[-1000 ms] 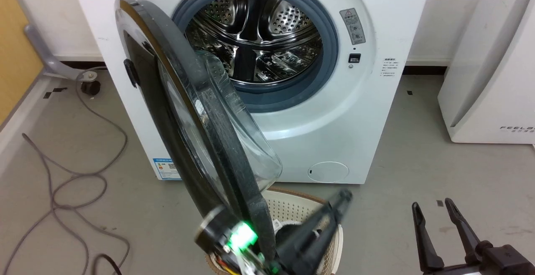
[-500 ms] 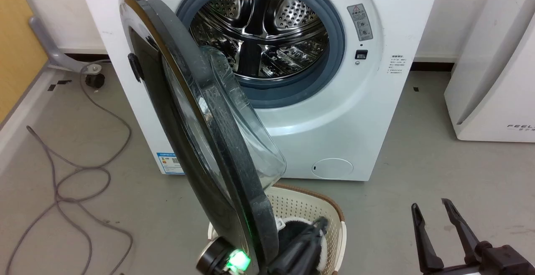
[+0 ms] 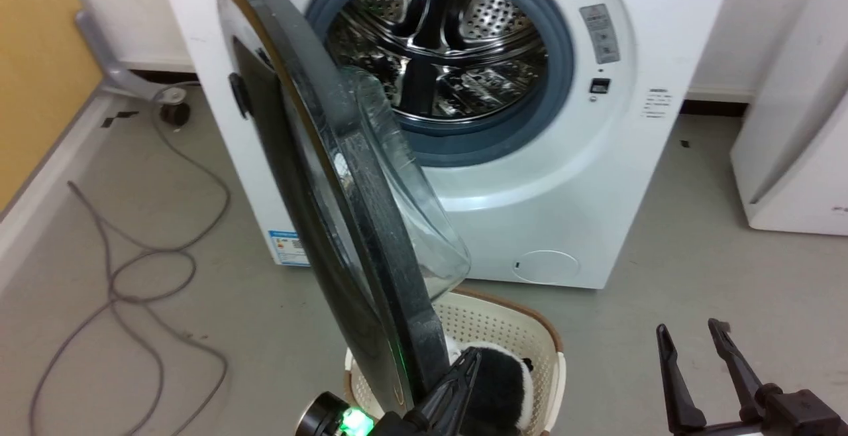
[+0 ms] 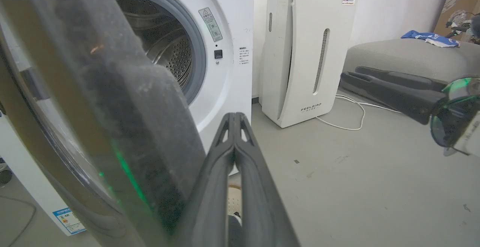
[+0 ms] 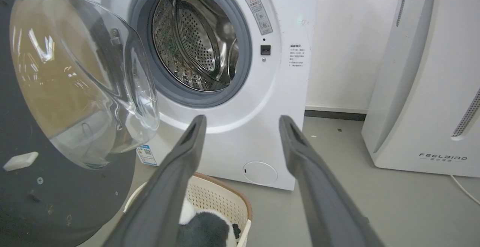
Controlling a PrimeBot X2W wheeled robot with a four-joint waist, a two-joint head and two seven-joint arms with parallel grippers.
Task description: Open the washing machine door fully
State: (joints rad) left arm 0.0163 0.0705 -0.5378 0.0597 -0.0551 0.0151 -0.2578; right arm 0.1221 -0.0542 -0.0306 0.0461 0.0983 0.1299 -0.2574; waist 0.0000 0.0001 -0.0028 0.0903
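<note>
You had the door point(image 3: 344, 191) of the washing machine point(image 3: 583, 177) swung well out from the front. It hung from the robot's left side and stood nearly edge-on to the head camera, with its glass bowl point(image 3: 424, 224) bulging to the right beside the dark inner rim point(image 3: 391, 257). The steel drum point(image 3: 437, 45) and the grey seal point(image 3: 560, 78) around it lay open to view. Your left gripper point(image 3: 464, 373) sat low, just right of the door's bottom edge — its fingers were pressed together with nothing between them, and I could not tell whether they touched the rim. Your right gripper point(image 3: 689, 328) hovered well apart at the lower right over the floor point(image 3: 662, 257), jaws spread and empty, pointing toward the machine's front. Under the door's lower edge stood a cream basket point(image 3: 543, 333) holding something furry, black and white point(image 3: 497, 383). A grey cable point(image 3: 132, 270) looped across the floor on the left — and a white appliance point(image 3: 795, 158) stood to the machine's right.
</note>
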